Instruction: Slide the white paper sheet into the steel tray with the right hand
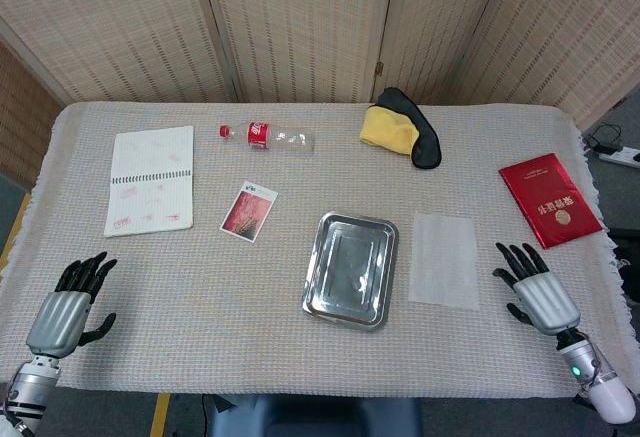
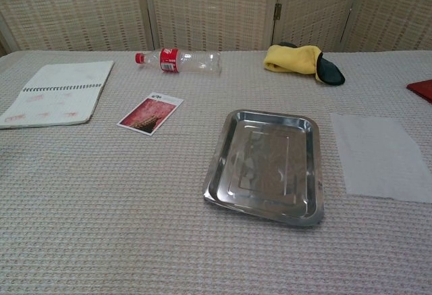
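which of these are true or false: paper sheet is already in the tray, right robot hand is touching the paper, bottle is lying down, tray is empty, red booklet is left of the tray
1. The white paper sheet is in the steel tray. False: it lies flat on the cloth beside the tray.
2. The right robot hand touches the paper. False: it is open, apart from the sheet.
3. The bottle lies on its side. True.
4. The tray is empty. True.
5. The red booklet is left of the tray. False: it is far to the right.

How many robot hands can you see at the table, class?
2: the left robot hand sits at the near left edge, the right robot hand at the near right, beside the white paper sheet.
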{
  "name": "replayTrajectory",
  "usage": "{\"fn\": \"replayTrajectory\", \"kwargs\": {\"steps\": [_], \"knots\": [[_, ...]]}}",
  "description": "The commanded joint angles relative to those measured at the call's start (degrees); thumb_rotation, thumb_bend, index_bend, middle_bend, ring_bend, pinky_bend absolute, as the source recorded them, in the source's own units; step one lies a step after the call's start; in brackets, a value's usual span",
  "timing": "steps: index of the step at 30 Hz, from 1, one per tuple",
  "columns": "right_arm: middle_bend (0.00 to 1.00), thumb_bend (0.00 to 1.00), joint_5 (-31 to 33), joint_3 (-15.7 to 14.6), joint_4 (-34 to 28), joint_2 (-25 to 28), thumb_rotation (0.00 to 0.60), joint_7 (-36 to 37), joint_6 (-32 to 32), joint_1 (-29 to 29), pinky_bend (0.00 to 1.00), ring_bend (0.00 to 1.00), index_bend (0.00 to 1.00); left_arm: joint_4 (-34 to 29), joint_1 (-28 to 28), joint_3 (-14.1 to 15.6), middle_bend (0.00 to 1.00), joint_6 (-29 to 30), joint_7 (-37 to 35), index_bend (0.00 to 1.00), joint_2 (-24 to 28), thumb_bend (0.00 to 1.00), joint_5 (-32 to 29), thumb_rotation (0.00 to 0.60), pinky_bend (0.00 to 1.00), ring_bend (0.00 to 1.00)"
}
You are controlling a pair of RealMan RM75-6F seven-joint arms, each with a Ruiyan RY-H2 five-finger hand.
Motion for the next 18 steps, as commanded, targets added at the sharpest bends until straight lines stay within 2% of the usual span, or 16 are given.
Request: {"fn": "replayTrajectory", "kwargs": {"steps": [1,7,18], "knots": [[0.00,0.32,-1.14,-1.62,7.47,-5.20,0.600,3.68,1.59,0.11,0.00,0.00,0.34,0.04,-0.08,-0.05,0.00,-0.61,0.22,0.00,-0.05,0.41,-0.75,0.600,0.00,0.00],[0.00,0.32,-0.95,-2.30,15.48,-10.27,0.600,7.23,2.03,0.13,0.00,0.00,0.37,-0.34,0.09,-0.03,0.00,0.05,-0.27,0.00,0.23,0.41,-0.31,0.600,0.00,0.00],[0.00,0.32,-1.23,-3.00,25.08,-17.01,0.600,12.20,7.00,-0.44,0.00,0.00,0.39,-1.42,0.61,-0.03,0.00,0.80,0.86,0.00,0.77,0.41,-0.63,0.600,0.00,0.00]]}}
